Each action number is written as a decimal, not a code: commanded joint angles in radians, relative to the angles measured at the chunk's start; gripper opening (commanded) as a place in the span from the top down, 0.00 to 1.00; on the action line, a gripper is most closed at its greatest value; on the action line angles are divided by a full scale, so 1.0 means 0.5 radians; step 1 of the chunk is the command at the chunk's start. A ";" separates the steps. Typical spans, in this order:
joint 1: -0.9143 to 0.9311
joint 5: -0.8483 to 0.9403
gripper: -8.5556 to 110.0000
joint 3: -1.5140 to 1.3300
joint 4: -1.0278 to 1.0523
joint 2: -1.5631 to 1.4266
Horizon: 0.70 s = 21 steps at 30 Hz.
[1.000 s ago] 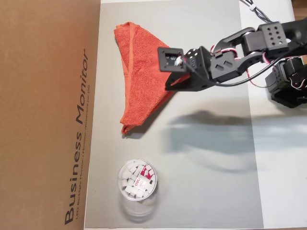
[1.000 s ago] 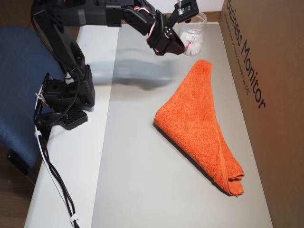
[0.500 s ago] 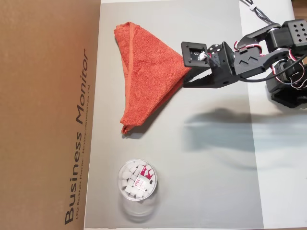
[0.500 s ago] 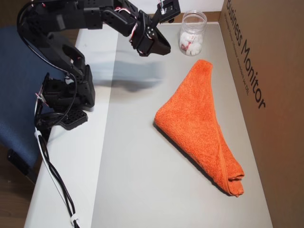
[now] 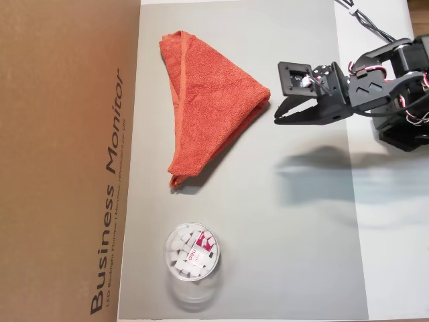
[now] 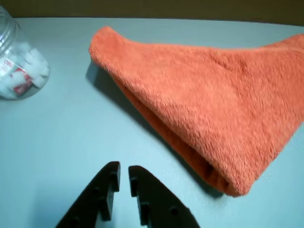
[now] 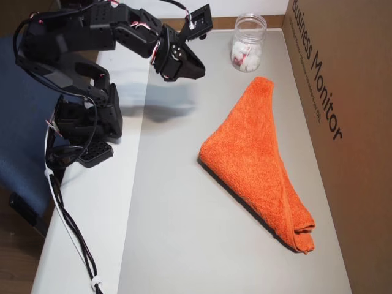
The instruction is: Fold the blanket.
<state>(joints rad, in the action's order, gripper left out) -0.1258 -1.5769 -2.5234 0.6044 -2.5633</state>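
Observation:
The blanket (image 5: 208, 107) is an orange-red terry cloth folded into a triangle on the grey mat (image 5: 288, 241). In another overhead view the blanket (image 7: 257, 153) runs from near the jar down to the lower right. My gripper (image 5: 276, 115) hovers just right of the blanket's pointed corner, clear of it. The wrist view has the black fingers (image 6: 110, 183) almost touching, with nothing between them, and my gripper (image 6: 124, 172) stays short of the blanket (image 6: 213, 104). From the other side, my gripper (image 7: 201, 71) sits up and to the left of the cloth.
A clear plastic jar (image 5: 192, 253) of white pieces stands on the mat, showing too as the jar (image 7: 248, 43) and the jar (image 6: 16, 61). A big cardboard box (image 5: 67, 161) borders the mat beyond the blanket. The arm base (image 7: 86, 125) and cables are on the white table edge.
The arm has drawn back from over the blanket toward its base, to the right in the first overhead view. The blanket's shape has not changed.

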 commanded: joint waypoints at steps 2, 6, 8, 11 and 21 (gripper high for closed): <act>0.003 -0.012 0.93 -0.141 0.000 -0.249; -0.018 -0.012 0.93 -0.325 0.000 -0.454; -0.021 -0.012 0.93 -0.414 0.000 -0.555; -0.021 -0.012 0.93 -0.549 0.000 -0.693; -0.021 0.009 0.93 -0.917 0.000 -1.126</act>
<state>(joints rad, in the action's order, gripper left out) -0.1319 -1.5769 -2.9667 0.6044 -3.0726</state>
